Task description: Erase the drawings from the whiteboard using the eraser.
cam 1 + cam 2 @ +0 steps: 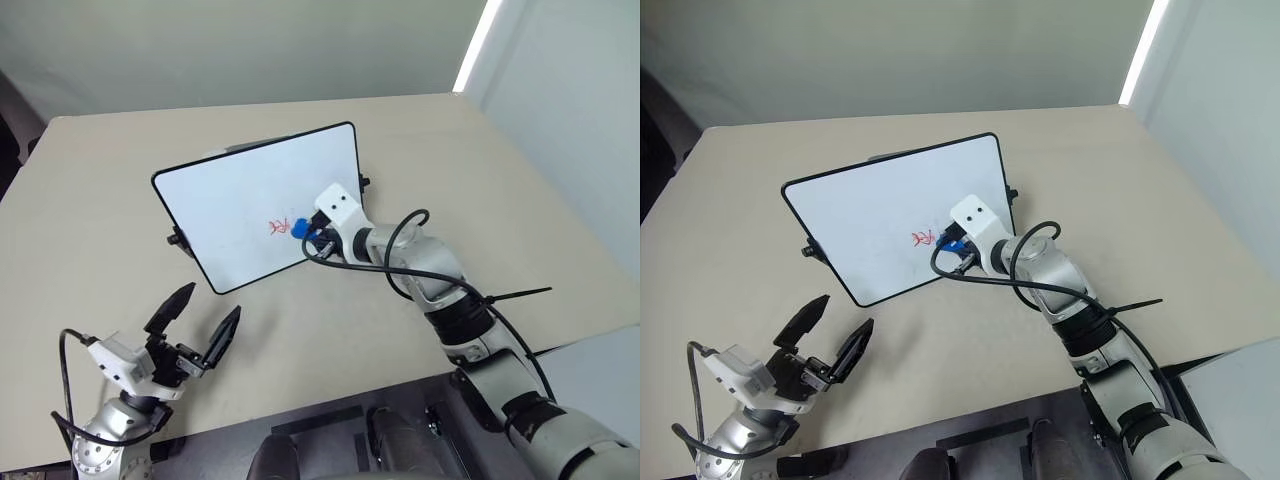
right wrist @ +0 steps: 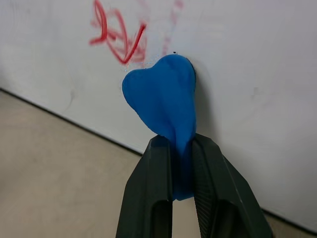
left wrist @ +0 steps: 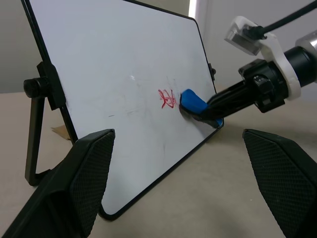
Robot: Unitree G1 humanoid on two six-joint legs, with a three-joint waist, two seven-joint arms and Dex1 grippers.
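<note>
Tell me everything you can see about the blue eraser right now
The eraser is a small bright blue block that looks soft and rounded, narrowing where it is pinched. The right gripper is shut on its narrow end, black fingers on either side. Its broad end presses against the whiteboard, low on the white surface, right beside the red drawings, which are mostly still there. It touches nothing else.

The whiteboard [image 1: 255, 205] stands tilted back on the table [image 1: 500, 180]. The eraser [image 1: 299, 227] presses against it, just right of the drawings [image 1: 277, 228]. The left gripper [image 1: 198, 325] hovers before the board, well apart.
</note>
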